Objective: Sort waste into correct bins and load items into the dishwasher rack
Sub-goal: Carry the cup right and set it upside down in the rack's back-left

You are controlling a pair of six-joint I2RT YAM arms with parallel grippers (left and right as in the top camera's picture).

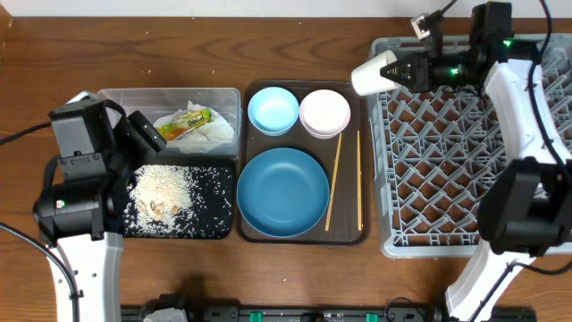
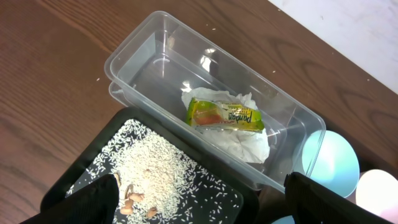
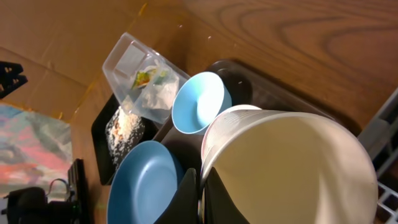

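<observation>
My right gripper [image 1: 400, 72] is shut on the rim of the small white cup [image 1: 374, 74], held on its side above the left edge of the grey dishwasher rack [image 1: 447, 179]. In the right wrist view the cup [image 3: 292, 168] fills the lower right of the frame. My left gripper [image 1: 143, 134] hangs open and empty over the black tray [image 1: 219, 225] of rice scraps [image 2: 155, 168]. The clear tub [image 2: 155, 18] holds the napkin [image 2: 249, 140] and the wrapper [image 2: 225, 116]. On the brown tray lie the mid-blue bowl [image 1: 282, 190], light-blue bowl [image 1: 273, 109], pink bowl [image 1: 324, 113] and chopsticks [image 1: 333, 183].
The brown serving tray [image 1: 304, 238] sits between the bins and the rack, close to both. A few brown nut-like bits [image 2: 134, 202] lie among the rice. Bare wooden table stretches along the back and the far left.
</observation>
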